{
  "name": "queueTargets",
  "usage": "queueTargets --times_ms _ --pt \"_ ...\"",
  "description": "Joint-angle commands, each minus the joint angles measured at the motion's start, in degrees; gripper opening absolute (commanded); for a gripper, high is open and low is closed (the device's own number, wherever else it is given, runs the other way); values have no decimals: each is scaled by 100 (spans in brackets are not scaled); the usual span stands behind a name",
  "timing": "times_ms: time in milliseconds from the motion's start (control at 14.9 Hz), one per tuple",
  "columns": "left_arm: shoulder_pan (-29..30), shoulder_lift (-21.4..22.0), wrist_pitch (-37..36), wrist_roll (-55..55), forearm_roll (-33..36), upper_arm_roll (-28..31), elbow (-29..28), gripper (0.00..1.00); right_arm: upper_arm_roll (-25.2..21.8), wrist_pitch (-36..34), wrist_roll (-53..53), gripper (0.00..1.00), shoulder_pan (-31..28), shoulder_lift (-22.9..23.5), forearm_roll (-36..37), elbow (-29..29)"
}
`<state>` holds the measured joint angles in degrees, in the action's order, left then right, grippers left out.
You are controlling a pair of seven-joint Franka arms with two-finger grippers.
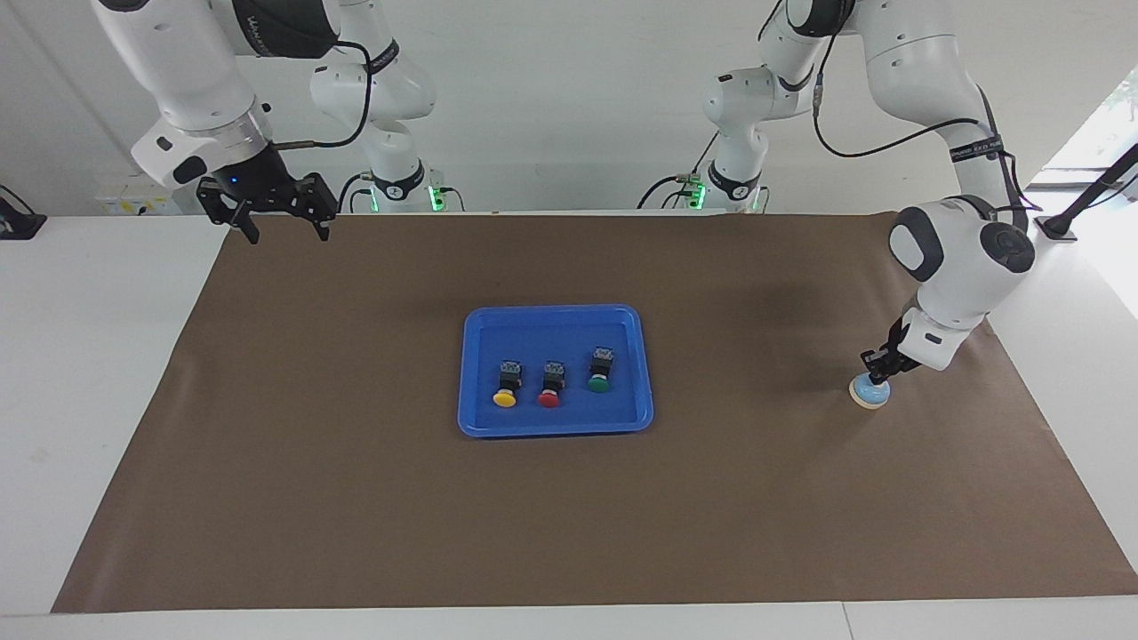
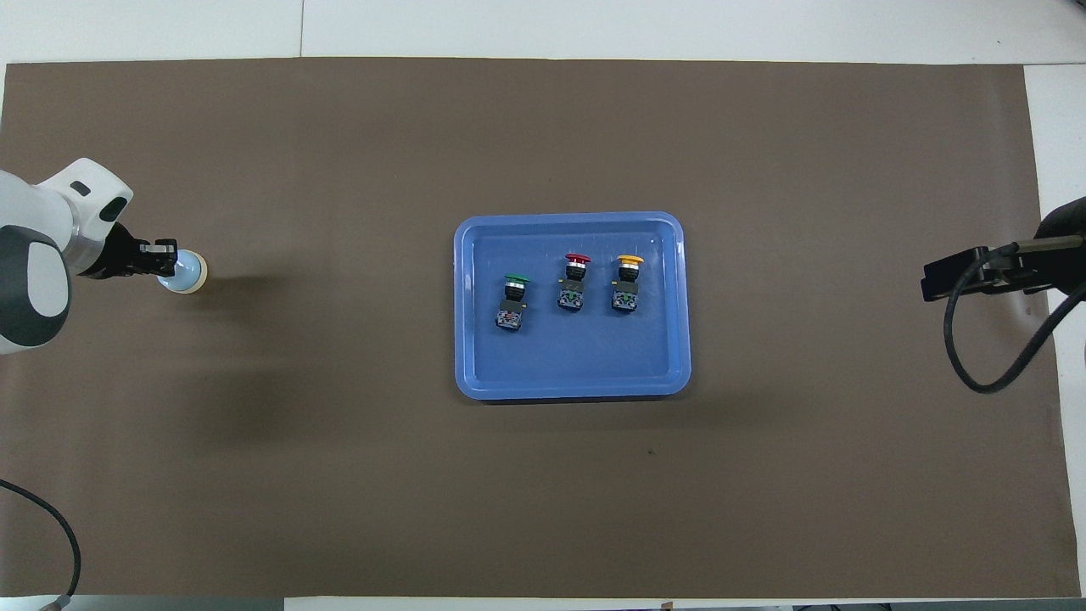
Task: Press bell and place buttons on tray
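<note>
A: Status? Where's everything.

B: tray (image 1: 556,422) sits mid-desk on the brown mat (image 1: 356,498). All three buttons lie in it in a row, on their sides, caps pointing away from the robots: green button (image 1: 600,371) toward the left arm's end, red button (image 1: 550,385) in the middle, yellow button (image 1: 506,385) toward the right arm's end. In the overhead view, green is at about 8 o'clock from red.

A: Bell?

B: bell (image 1: 869,391) is on the mat at the left arm's end, well apart from the tray, roughly 9 o'clock from it in the overhead view. left gripper (image 1: 880,364) is right on its dome, fingers pressed together, tips at or touching the top. Looks like the press step, judging from that.

A: Right arm?

B: right gripper (image 1: 283,218) waits raised over the mat edge at its own end, fingers spread, holding nothing.

A: Handling notes?

B: Bell is probably light and rigid with a smooth dome, so it may skid under an off-centre push. Press straight down on the top knob. Buttons: hard plastic, light. Pinch the square black body, not the round cap, which would likely slip.
</note>
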<state>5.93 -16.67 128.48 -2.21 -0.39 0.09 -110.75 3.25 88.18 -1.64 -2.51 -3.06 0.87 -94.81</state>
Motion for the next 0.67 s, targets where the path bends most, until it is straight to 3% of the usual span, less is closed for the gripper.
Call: queueTargets --times_ms 0,201,268,335,402,604 --pt "66 -109 204 -25 -49 -1 -87 0 105 -117 -108 100 -145 51 -131 130" --pt "-48 180 -890 1 -49 -18 368 0 97 -117 -108 100 -136 16 -192 86" --pt "-57 329 -1348 10 -40 -18 527 25 97 -117 -108 100 -136 16 -210 86" --pt "-101 566 -1709 10 -40 -35 607 84 97 -117 -108 100 -136 7 -210 86" --pt "-136 725 -1921 54 -40 -18 608 100 97 -109 -82 100 -136 7 -210 77" --pt "-180 1515 -2729 151 -49 -53 564 100 105 -135 -82 100 -66 -20 -193 33"
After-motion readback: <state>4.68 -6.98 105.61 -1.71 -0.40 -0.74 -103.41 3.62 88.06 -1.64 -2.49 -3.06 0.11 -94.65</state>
